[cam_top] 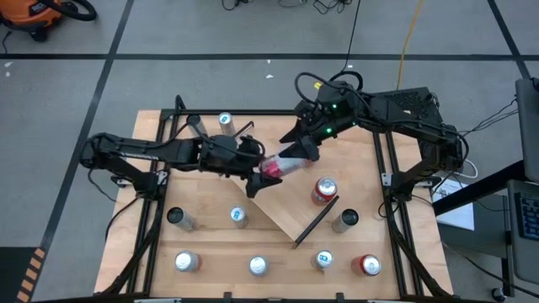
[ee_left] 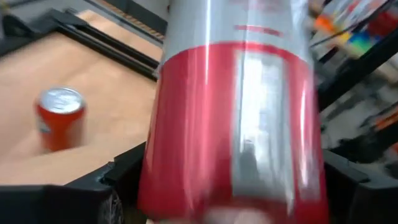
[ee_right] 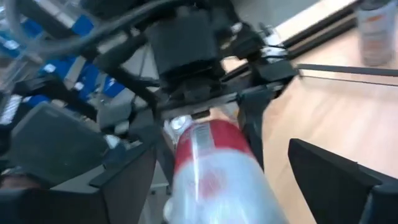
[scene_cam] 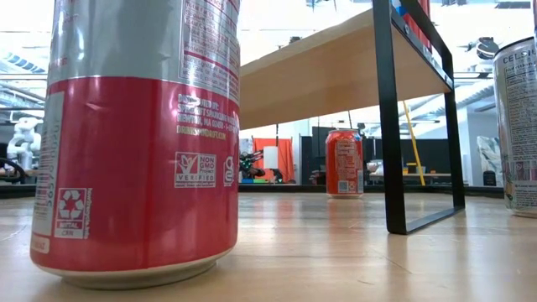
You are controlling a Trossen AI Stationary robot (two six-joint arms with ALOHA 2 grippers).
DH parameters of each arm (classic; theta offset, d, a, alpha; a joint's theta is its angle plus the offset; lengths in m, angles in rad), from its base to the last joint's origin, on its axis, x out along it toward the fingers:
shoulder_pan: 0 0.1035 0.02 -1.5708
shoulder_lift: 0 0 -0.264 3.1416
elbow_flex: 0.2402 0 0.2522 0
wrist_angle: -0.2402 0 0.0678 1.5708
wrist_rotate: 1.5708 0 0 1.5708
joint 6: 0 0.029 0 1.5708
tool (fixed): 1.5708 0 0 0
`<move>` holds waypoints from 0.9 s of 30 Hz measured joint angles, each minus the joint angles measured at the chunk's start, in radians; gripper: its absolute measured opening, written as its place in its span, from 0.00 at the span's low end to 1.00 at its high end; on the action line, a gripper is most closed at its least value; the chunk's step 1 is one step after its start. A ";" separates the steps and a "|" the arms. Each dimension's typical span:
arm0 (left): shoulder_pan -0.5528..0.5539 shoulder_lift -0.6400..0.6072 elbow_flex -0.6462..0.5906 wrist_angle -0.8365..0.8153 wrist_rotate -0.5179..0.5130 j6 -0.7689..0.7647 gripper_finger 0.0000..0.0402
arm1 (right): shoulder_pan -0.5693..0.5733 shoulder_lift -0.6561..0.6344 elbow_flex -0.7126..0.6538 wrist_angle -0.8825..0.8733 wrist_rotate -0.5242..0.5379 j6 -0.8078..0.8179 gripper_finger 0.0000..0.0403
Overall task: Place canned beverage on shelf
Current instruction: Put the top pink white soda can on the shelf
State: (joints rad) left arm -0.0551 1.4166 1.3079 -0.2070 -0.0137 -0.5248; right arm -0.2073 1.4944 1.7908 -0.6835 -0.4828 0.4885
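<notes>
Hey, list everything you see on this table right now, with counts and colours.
Table: one, light wood, black frame.
Shelf: one, light wood with black rails, set at an angle mid-table.
Held can: one, red and silver, in the air between both arms.
Red cans: two, one by the shelf, one at a right-hand corner.
Other cans: eight, silver or dark tops, spread around the table.
Left end effector: black, shut on the held can.
Right end effector: black, open around that can.
</notes>
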 joint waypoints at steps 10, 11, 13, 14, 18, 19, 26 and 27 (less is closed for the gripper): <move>0.014 -0.016 0.003 -0.028 0.014 -0.072 0.60 | -0.005 -0.006 0.000 0.060 -0.038 -0.123 0.86; 0.019 -0.015 0.003 -0.061 0.011 -0.072 0.56 | -0.005 -0.007 0.000 0.048 -0.028 -0.133 0.86; 0.028 -0.007 0.003 -0.109 0.007 -0.073 0.49 | -0.003 -0.007 0.000 0.030 0.009 -0.151 0.86; 0.030 -0.005 0.002 -0.122 0.001 -0.072 0.45 | -0.002 -0.006 0.000 0.020 0.017 -0.165 0.86; 0.038 -0.008 0.002 -0.146 -0.051 -0.042 0.32 | 0.000 -0.006 0.000 0.002 0.063 -0.217 0.86; 0.043 -0.008 0.002 -0.152 -0.065 -0.035 0.29 | 0.000 -0.006 0.000 -0.007 0.064 -0.230 0.86; 0.081 -0.006 0.002 -0.155 -0.081 -0.038 0.20 | -0.010 -0.006 0.000 -0.018 0.067 -0.295 0.86; 0.084 -0.007 0.002 -0.156 -0.081 -0.040 0.20 | -0.014 -0.006 0.000 -0.018 0.067 -0.300 0.86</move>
State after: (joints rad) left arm 0.0288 1.4101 1.3102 -0.3629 -0.0948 -0.5646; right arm -0.2217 1.4887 1.7908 -0.7011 -0.4159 0.1883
